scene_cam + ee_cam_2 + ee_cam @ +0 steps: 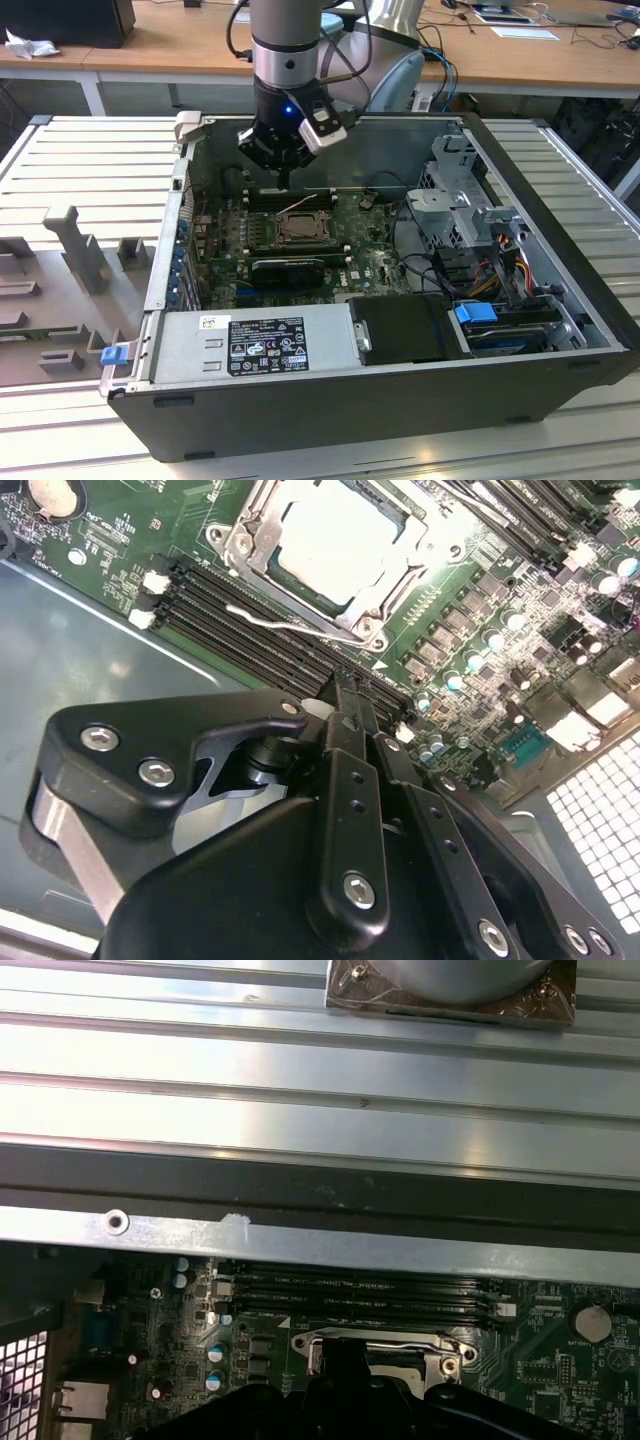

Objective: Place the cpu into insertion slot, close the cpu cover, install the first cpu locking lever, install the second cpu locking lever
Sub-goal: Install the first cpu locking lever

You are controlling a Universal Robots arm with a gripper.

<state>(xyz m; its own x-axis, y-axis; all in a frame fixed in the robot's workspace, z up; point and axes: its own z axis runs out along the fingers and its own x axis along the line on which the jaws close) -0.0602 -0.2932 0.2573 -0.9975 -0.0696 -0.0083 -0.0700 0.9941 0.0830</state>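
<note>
The cpu (pixel 335 545), a pale square chip, lies in the insertion slot (pixel 298 228) on the green board. The silvery cpu cover (pixel 248 542) lies flat around it, with the chip showing through its window. A thin wire locking lever (pixel 285 623) runs along the socket's edge beside the memory slots, bowed a little away from the frame. My gripper (pixel 350 695) hangs above the memory slots just behind the socket, fingers shut together with nothing between them. It also appears at the socket's edge (pixel 345 1355) and, in the exterior view, over the back of the board (pixel 285 185).
Long black memory slots (pixel 250 610) lie between gripper and socket. A black expansion card (pixel 288 268) sits in front of the socket. The case also holds a power supply (pixel 255 345), a drive cage (pixel 460 210) and loose cables (pixel 420 250). The case wall (pixel 300 1235) stands close behind.
</note>
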